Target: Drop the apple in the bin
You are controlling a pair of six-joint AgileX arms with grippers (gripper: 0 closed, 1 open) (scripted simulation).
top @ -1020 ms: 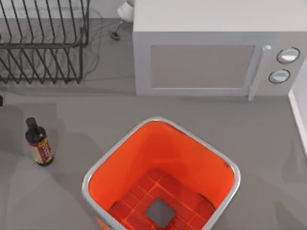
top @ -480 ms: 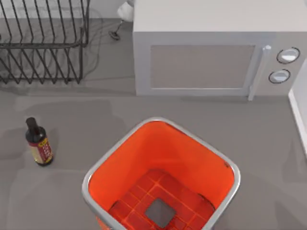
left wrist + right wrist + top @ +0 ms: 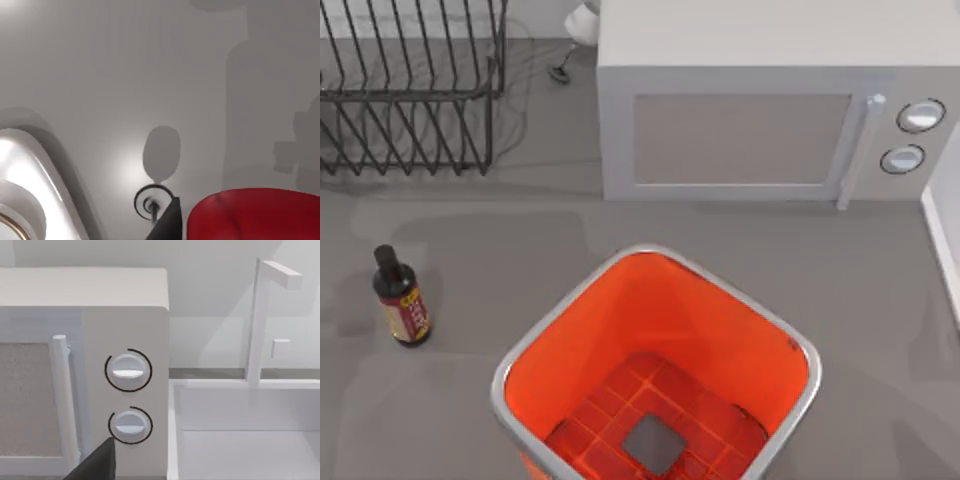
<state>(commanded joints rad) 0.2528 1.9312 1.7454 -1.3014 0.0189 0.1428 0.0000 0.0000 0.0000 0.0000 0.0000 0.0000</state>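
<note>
Apple (image 3: pixel 255 215): smooth red, rounded | bin (image 3: pixel 800 350): orange walls, silver rim | claws: state unclear

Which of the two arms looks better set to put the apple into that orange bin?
Probably the left. Its wrist view has the red apple right at the camera beside a dark finger, so it seems to carry it. The right wrist view faces the microwave, away from the bin.

One black finger tip of the left gripper (image 3: pixel 167 225) shows.
</note>
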